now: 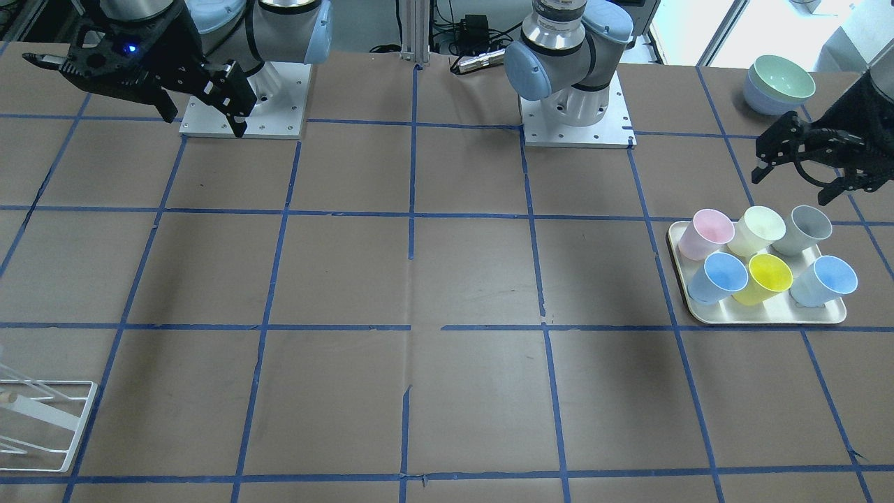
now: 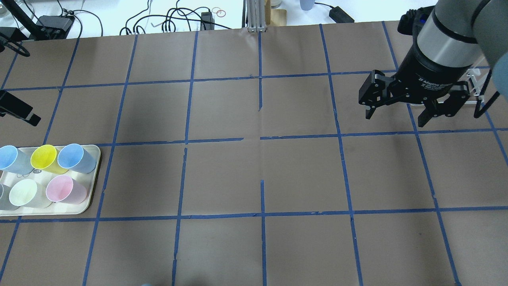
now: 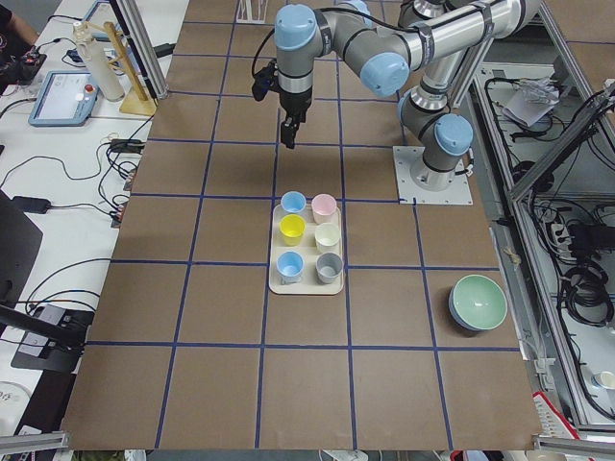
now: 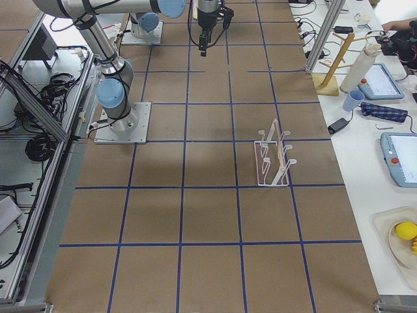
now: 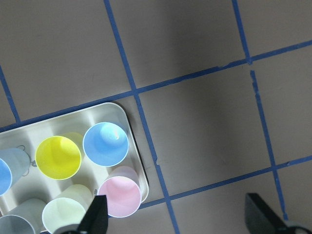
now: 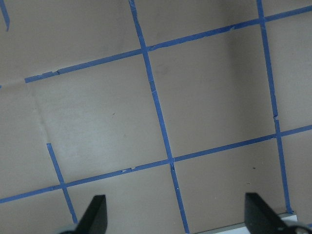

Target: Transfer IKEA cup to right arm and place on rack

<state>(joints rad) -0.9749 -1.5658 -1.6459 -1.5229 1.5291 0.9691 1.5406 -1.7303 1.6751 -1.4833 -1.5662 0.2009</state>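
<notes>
- Risk: IKEA cup (image 1: 827, 281) stood upright at a corner of the tray (image 1: 768, 320), packed close to the yellow cup (image 1: 767, 278) and grey cup (image 1: 807, 229). The fingers could clip a neighbour.
- Mix-up risk: the brighter blue cup (image 1: 721, 276) had the same shape and a similar shade.
- Handover: the matte, tapered, handleless plastic wall might slip or tilt.
- Left gripper (image 1: 793, 185) hung near the tray, jaws spread wide, nothing held.
- Right gripper (image 2: 395, 119) was well apart, jaws also released.
- Rack (image 4: 273, 160): thin white wire, slanted pegs. A poorly centred cup could slide off.

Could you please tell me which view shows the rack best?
Exterior right: the whole rack stands unobstructed. Front-facing catches only one end at its edge; overhead hides most behind the right gripper; elsewhere I cannot make it out.
</notes>
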